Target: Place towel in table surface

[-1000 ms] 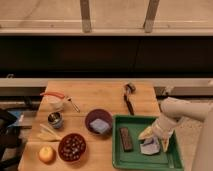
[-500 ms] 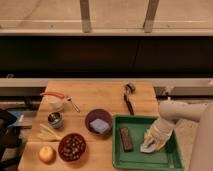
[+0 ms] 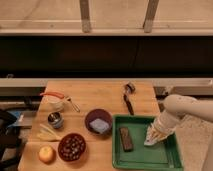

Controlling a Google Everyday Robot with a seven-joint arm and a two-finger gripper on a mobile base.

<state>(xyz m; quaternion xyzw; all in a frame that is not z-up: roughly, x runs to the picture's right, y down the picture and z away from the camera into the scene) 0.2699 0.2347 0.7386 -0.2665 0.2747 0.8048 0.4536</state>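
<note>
A pale towel is held just above the green tray at its right side. My gripper reaches down from the white arm at the right and is closed on the towel, over the tray. The wooden table stretches to the left of the tray.
A dark brown bar lies in the tray's left part. A dark bowl with a pale cloth, a bowl of nuts, an apple, a banana, a metal cup, a white bowl and a black brush stand on the table.
The gripper has closed on the towel and risen slightly over the tray. The other objects have not moved.
</note>
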